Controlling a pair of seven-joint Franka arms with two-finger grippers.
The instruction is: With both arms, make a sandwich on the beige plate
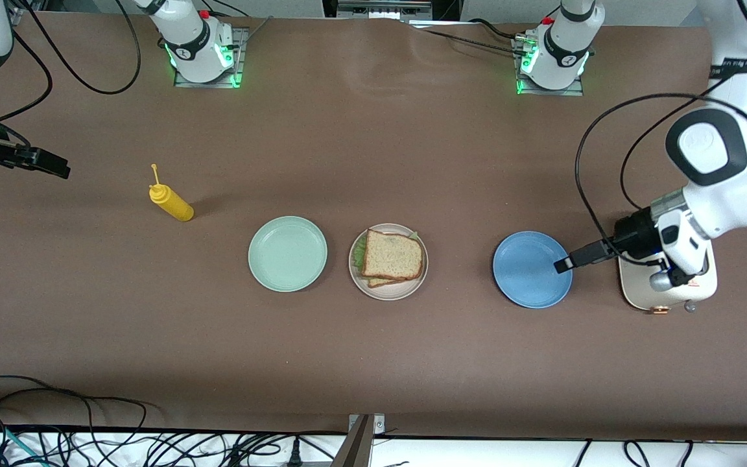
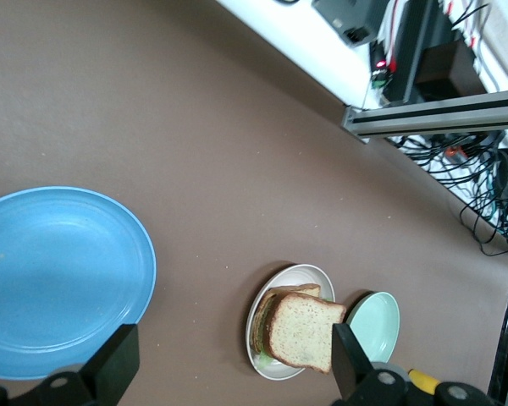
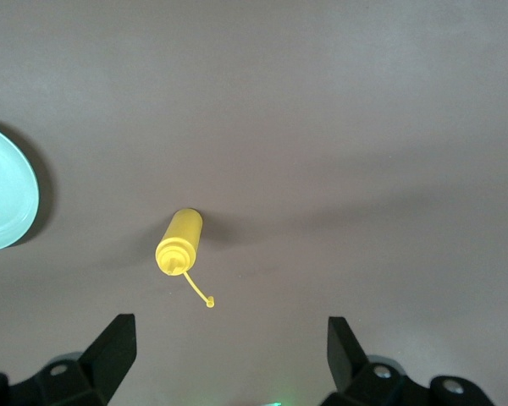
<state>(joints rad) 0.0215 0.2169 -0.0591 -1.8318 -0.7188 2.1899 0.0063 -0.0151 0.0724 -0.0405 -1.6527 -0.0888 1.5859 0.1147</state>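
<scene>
The sandwich point(image 1: 393, 259) sits assembled on the beige plate point(image 1: 388, 292) in the middle of the row of three plates, bread on top with a green lettuce leaf point(image 1: 360, 254) poking out at the edge toward the right arm's end. Its top slice lies a little skewed over the lower one, so the stack has no strong long axis; it is roughly square.

The left gripper point(image 1: 563, 264) hangs over the rim of the blue plate point(image 1: 528, 272), jaws apart and holding nothing. The sandwich lies just past that blue plate, toward the table's middle, and this is clearly the nearer arm.

The right gripper point(image 1: 56, 167) hangs over the table's edge at the right arm's end, jaws also apart and empty, with the yellow bottle point(image 1: 171, 202) and the mint green plate point(image 1: 287, 253) between it and the sandwich.

To my eye the stacking looks done. If the top slice needs squaring, the left arm would have the short reach.
</scene>
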